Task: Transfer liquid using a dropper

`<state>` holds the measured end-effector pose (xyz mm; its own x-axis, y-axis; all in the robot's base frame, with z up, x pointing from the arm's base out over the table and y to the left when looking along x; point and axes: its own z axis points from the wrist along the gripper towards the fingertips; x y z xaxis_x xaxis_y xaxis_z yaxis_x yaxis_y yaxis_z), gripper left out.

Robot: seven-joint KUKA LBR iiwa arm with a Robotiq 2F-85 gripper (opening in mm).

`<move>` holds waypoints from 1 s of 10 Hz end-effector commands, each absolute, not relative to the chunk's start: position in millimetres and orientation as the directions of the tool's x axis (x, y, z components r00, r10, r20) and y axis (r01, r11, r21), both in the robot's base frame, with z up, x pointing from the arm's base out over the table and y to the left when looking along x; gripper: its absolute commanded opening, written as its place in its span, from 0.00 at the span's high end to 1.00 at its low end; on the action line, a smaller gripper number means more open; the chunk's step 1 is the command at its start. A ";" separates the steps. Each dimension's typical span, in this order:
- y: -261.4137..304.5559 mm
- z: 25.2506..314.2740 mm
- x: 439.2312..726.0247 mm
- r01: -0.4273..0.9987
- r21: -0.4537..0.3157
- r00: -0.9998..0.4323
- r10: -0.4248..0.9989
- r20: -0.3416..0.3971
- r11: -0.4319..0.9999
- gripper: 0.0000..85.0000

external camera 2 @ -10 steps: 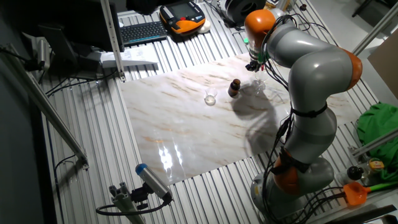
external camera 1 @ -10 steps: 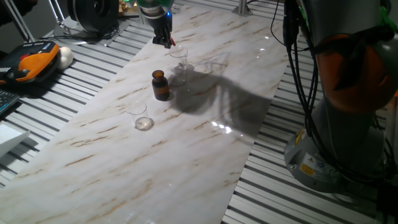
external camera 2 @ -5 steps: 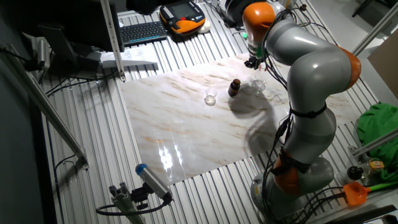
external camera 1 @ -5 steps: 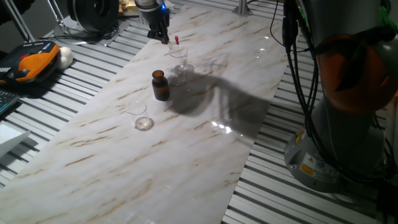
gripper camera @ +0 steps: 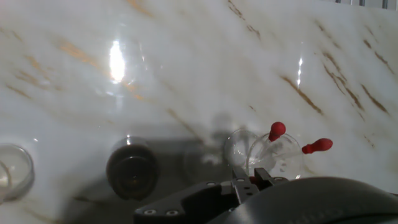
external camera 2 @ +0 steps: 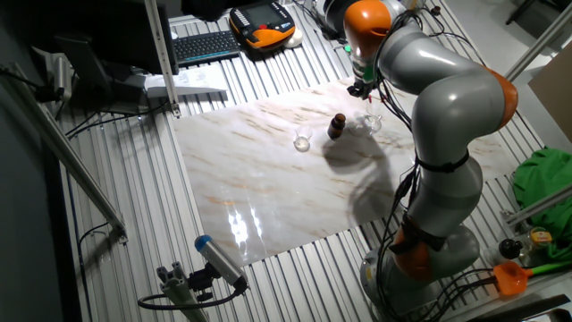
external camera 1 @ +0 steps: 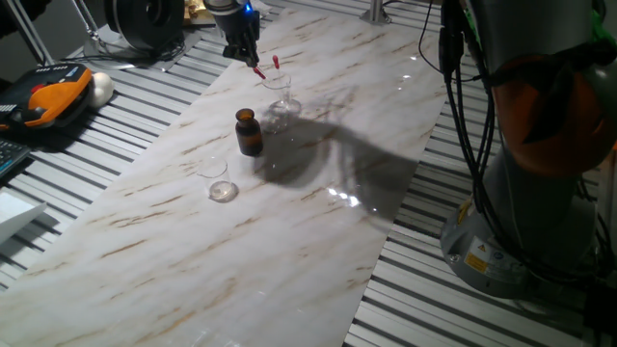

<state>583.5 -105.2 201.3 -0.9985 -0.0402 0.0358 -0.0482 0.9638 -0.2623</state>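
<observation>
Fingers (external camera 1: 256, 69) sat nearly closed on something red, cannot tell what, above the glass beaker (external camera 1: 280, 96) holding a red-bulbed dropper (gripper camera: 275, 132), right of the amber bottle (external camera 1: 249, 132) on the marble surface (external camera 1: 289, 222).

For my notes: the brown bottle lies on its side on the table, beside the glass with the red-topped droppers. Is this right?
No. The brown bottle stands upright, as one fixed view shows; it is indeed beside the glass holding the droppers.
</observation>
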 end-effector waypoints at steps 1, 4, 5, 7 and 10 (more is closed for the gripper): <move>-100.8 204.3 581.6 -0.031 -0.257 -0.999 -0.022 0.038 0.966 1.00; -86.2 217.8 571.0 0.012 -0.260 -0.999 0.023 0.039 0.966 1.00; -84.0 219.0 567.8 0.021 -0.243 -0.998 0.034 0.046 0.970 1.00; -82.0 220.4 561.5 0.034 -0.207 -0.998 0.045 0.049 0.978 1.00; -81.9 220.9 559.4 0.020 -0.211 -0.999 0.030 0.044 0.977 1.00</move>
<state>559.5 -82.0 221.1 -0.9985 0.0268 0.0473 0.0160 0.9764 -0.2153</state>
